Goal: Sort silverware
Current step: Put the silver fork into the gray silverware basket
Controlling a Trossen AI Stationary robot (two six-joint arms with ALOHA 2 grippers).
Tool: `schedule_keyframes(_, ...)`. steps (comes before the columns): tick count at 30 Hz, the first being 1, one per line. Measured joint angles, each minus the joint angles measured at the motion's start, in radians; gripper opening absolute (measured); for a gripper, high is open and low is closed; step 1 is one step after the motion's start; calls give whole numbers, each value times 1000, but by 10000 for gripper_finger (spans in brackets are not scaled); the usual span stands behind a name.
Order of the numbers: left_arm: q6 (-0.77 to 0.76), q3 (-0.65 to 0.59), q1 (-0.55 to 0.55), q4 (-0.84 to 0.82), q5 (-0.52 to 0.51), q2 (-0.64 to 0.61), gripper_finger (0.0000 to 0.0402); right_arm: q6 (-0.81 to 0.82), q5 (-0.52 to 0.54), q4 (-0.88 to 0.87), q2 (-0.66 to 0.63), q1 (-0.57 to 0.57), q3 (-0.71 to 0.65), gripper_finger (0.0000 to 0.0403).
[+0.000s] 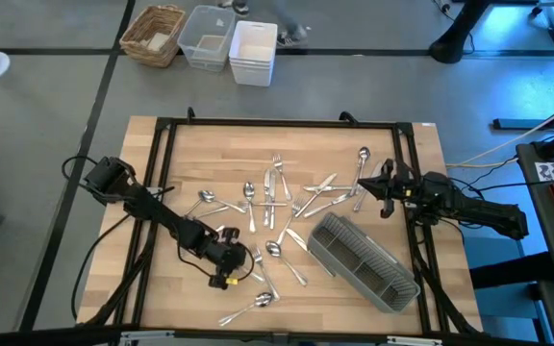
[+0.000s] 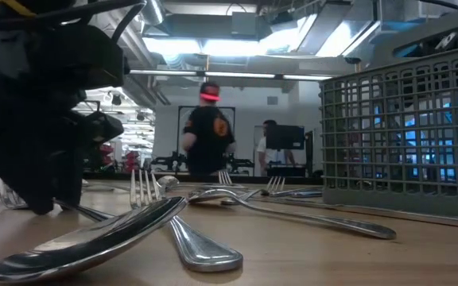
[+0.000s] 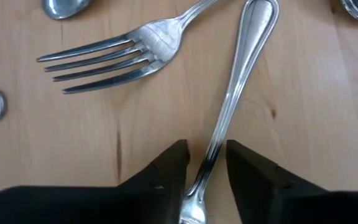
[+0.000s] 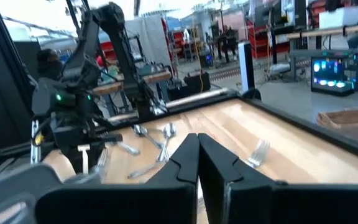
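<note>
Silverware [image 1: 277, 197], forks, spoons and knives, lies scattered flat over the middle of the wooden table. My left gripper [image 1: 231, 261] is low near the table's near edge, pointing down. In the left wrist view its open fingers [image 3: 207, 165] stand on either side of one utensil's slim handle [image 3: 229, 99], which lies on the wood; the utensil's head is hidden under the gripper. A fork [image 3: 110, 53] lies beside it. My right gripper [image 1: 385, 187] is shut [image 4: 197, 155] and empty, above the table's right part. The grey slatted caddy [image 1: 364, 259] stands upright. My left gripper comes from above, fingers across the utensil's handle at its narrow part [image 3: 210, 155]. A small gap shows beside the right finger [image 3: 247, 174]. I cannot tell whether the left finger [image 3: 166, 174] touches the handle. The utensil lies flat on the table.
A black frame [image 1: 162, 130] borders the table. A wicker basket [image 1: 152, 34] and white bins [image 1: 253, 53] sit beyond the far edge. In the low view spoons and a fork [image 2: 145, 195] lie close, the caddy [image 2: 404, 127] stands right, and people [image 2: 209, 131] are in the room behind.
</note>
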Motion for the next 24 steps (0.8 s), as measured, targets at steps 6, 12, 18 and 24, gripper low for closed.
schedule_keyframes(6, -10, 0, 1, 0, -5, -1, 11, 54, 1, 94, 0, 0, 1, 8)
schedule_keyframes(12, -21, 10, 1, -10, -15, 1, 14, 78, 3, 25, 0, 0, 64, 8)
schedule_keyframes(18, 15, 58, 2, -10, -16, 7, 9, 76, 3, -58, 0, 0, 143, 8)
schedule_keyframes(24, 17, 122, 0, -59, -16, 6, 6, 75, 3, -84, 0, 0, 173, 8)
